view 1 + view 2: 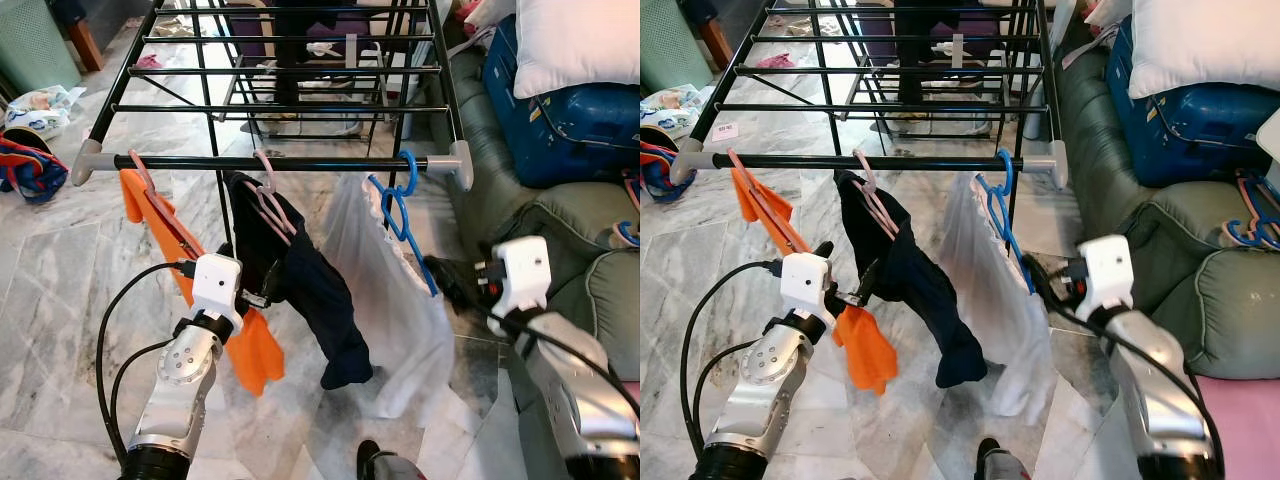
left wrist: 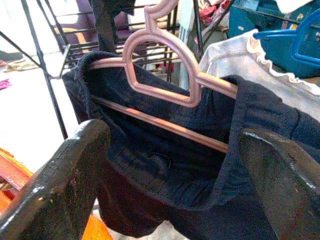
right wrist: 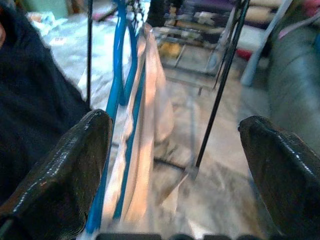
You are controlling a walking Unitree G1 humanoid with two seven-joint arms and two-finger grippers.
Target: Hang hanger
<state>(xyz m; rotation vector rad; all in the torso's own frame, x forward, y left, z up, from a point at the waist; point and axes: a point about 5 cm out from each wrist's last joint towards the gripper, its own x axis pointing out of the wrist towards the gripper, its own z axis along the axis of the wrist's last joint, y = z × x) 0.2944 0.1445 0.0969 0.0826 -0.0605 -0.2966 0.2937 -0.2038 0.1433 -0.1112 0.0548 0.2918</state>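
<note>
A black drying rack's front rail carries three hangers. A pink hanger in the middle holds a dark navy garment. A blue hanger to its right holds a white garment. An orange garment hangs at the left. My left gripper is open just left of the navy garment; in its wrist view the pink hanger sits beyond the spread fingers. My right gripper is open beside the blue hanger's lower end, apart from it.
A green sofa stands close on the right with a blue suitcase and a white pillow on it. Spare hangers lie on the sofa. Clothes litter the marble floor at left.
</note>
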